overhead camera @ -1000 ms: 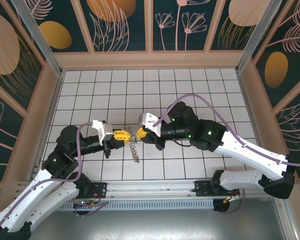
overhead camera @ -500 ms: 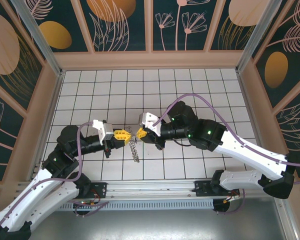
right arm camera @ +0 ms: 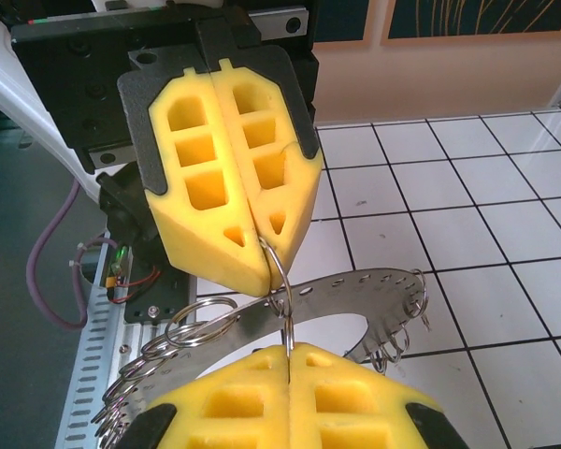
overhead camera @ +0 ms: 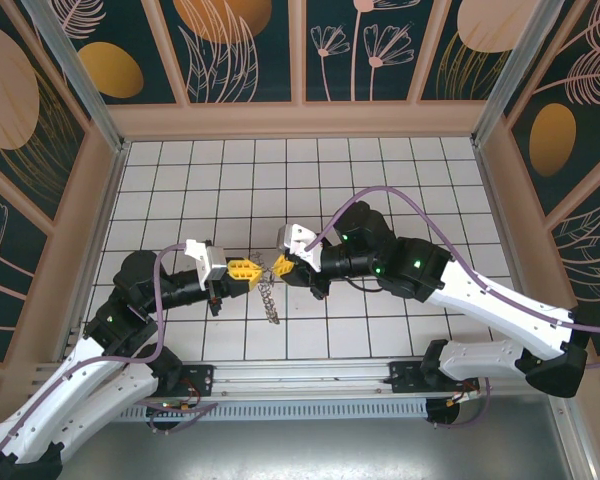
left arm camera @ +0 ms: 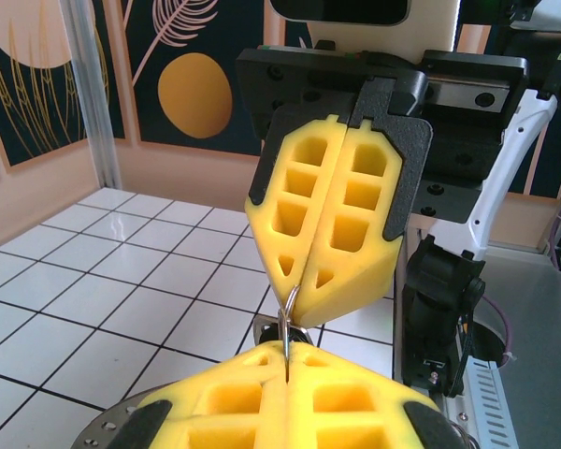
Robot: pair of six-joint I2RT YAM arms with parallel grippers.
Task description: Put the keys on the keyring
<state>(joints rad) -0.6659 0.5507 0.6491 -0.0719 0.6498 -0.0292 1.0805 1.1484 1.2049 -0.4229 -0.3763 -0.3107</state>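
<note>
My left gripper (overhead camera: pixel 254 270) and right gripper (overhead camera: pixel 278 266) meet tip to tip above the middle of the tiled floor, both shut. Between them is a thin wire loop (right arm camera: pixel 283 281) that passes through a hole in the keyring (right arm camera: pixel 355 286), a flat grey metal band fringed with small wire rings. The keyring (overhead camera: pixel 271 298) hangs down from the two tips. In the left wrist view the loop (left arm camera: pixel 288 316) runs from my own shut fingers (left arm camera: pixel 252 393) up into the right gripper (left arm camera: pixel 305 286). A small silvery and dark piece (left arm camera: pixel 267 329) sits just behind; I cannot tell whether it is the keys.
White tiled floor (overhead camera: pixel 280 180) lies inside a walled pen with patterned panels (overhead camera: pixel 250 50). A metal rail (overhead camera: pixel 310 378) runs along the near edge by the arm bases. Purple cables (overhead camera: pixel 400 200) arc over the right arm.
</note>
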